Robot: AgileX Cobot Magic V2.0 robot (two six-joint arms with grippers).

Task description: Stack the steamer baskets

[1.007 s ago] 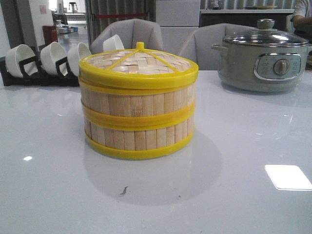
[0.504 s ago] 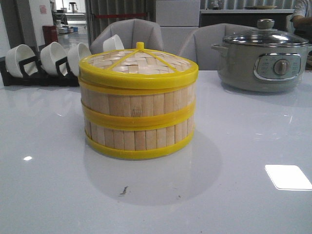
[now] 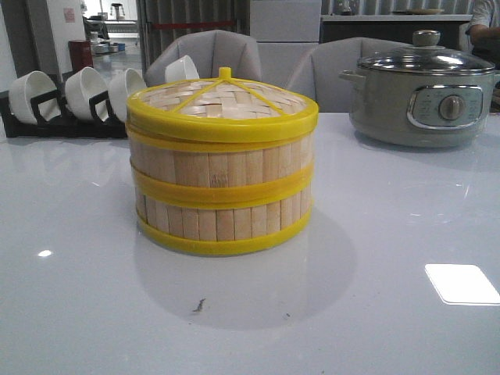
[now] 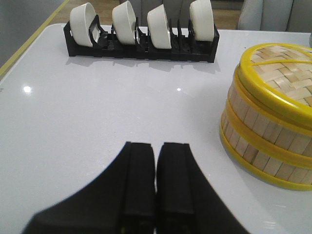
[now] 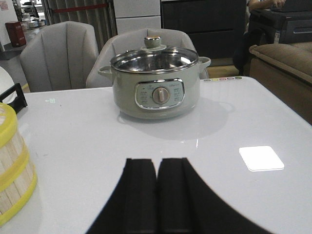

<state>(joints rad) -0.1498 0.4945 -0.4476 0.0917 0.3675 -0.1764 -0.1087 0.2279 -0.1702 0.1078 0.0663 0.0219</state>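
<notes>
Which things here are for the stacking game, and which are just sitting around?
For the job:
- two round bamboo-slat steamer baskets with yellow rims, already stacked
- woven yellow-rimmed lid on top

Just lying about:
- grey electric pot with glass lid
- white ceramic bowls in a black rack

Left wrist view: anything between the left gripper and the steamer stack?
Nothing visible. Bare white table lies between the left gripper, fingers closed together, and the lidded steamer stack. The bowl rack sits farther back, off that path.
</notes>
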